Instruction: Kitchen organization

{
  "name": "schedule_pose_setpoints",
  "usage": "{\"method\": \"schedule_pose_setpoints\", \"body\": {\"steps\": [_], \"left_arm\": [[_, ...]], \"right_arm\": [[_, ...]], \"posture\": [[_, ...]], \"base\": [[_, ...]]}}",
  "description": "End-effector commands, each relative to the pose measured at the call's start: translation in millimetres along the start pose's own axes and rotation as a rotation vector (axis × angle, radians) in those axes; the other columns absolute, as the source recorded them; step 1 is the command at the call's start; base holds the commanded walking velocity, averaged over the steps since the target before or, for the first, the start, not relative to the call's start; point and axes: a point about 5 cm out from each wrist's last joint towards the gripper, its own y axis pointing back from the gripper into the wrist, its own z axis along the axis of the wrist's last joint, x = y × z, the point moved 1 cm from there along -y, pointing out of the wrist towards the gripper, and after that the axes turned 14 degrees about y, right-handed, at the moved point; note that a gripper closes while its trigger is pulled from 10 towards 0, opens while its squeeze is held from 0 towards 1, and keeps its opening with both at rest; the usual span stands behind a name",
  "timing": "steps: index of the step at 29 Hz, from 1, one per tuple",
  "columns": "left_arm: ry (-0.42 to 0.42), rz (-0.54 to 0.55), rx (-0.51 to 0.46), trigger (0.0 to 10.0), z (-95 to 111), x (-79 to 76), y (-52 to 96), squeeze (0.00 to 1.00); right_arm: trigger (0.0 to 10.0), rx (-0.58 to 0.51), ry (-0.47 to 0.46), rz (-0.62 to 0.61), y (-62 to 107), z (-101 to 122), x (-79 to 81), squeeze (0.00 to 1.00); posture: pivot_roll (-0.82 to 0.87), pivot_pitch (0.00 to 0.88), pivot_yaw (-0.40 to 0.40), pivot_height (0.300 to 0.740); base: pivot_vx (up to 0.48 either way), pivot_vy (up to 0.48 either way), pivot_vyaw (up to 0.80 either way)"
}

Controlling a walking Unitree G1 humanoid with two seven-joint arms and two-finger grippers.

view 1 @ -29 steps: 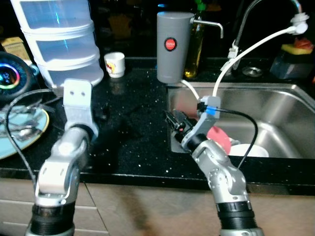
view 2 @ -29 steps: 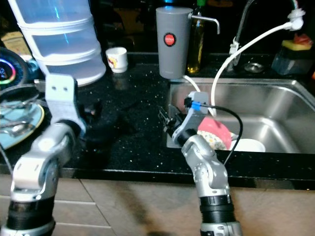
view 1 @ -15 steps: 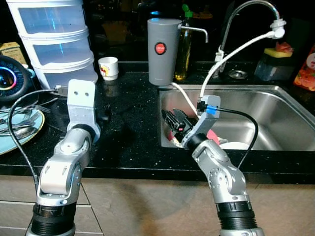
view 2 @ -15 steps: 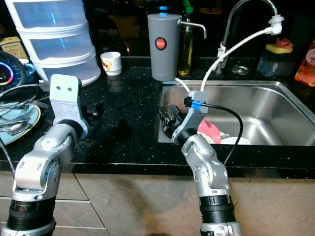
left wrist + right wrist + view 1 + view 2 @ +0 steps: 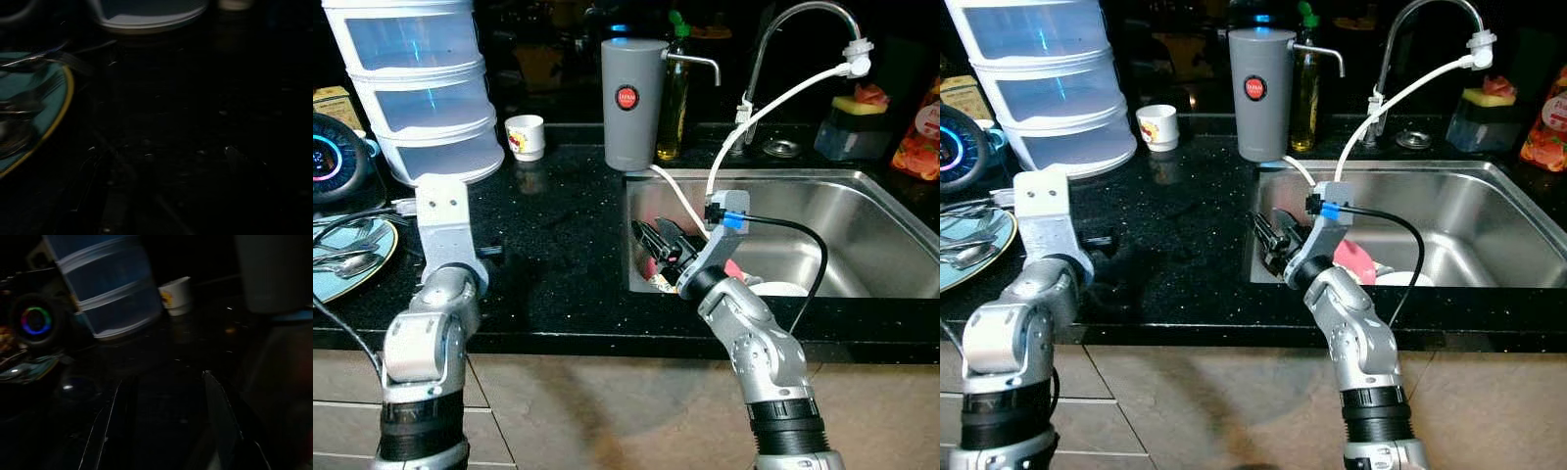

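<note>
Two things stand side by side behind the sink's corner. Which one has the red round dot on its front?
The grey cylinder with the spout has the red dot. The green-capped glass bottle beside it, nearer the faucet, holds yellowish liquid and shows no dot.

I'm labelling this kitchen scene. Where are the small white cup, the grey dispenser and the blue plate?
small white cup (image 5: pixel 526 136), left eye view, its side.
grey dispenser (image 5: pixel 627 127), left eye view, its body.
blue plate (image 5: pixel 360 276), left eye view, bare rim.

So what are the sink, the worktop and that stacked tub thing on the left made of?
The sink looks like brushed stainless steel: silvery grey with soft, dull reflections. The worktop looks like polished black stone, perhaps granite, going by its glossy surface and fine pale speckles. The stacked container looks like translucent plastic with white rims, since light shows through its bluish walls.
</note>
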Motion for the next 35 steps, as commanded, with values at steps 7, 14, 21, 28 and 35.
{"method": "schedule_pose_setpoints", "body": {"steps": [7, 14, 21, 28, 35], "left_arm": [[0.02, 0.115, 0.045, 10.0, -5.9, 6.5, -2.1, 1.0], [0.018, 0.145, 0.068, 10.0, -6.9, 9.6, -3.8, 1.0], [0.086, 0.163, 0.165, 10.0, -21.8, 13.2, -6.2, 1.0], [0.167, 0.157, 0.249, 10.0, -32.7, 14.9, -9.2, 0.89], [0.23, 0.111, 0.32, 10.0, -39.7, 12.1, -12.9, 0.07]], "right_arm": [[10.0, 0.014, -0.012, 0.2, -1.1, -3.8, 7.8, 0.0], [10.0, 0.078, 0.071, 0.413, 7.3, -11.2, 17.2, 0.0], [10.0, 0.102, 0.119, 0.548, 15.5, -10.7, 22.2, 0.0], [10.0, 0.11, 0.107, 0.639, 23.8, -10.0, 26.0, 0.0], [10.0, 0.112, 0.091, 0.68, 26.9, -10.9, 29.5, 0.0]], "posture": [[0.02, 0.065, 0.018, 0.74], [0.03, 0.073, 0.017, 0.74], [0.03, 0.075, 0.022, 0.74], [0.03, 0.08, 0.028, 0.74], [0.03, 0.082, 0.029, 0.74]], "base": [[0.0, 0.0, 0.0], [0.0, 0.0, 0.0], [0.0, 0.0, 0.0], [0.0, 0.0, 0.0], [0.0, 0.0, 0.0]]}}
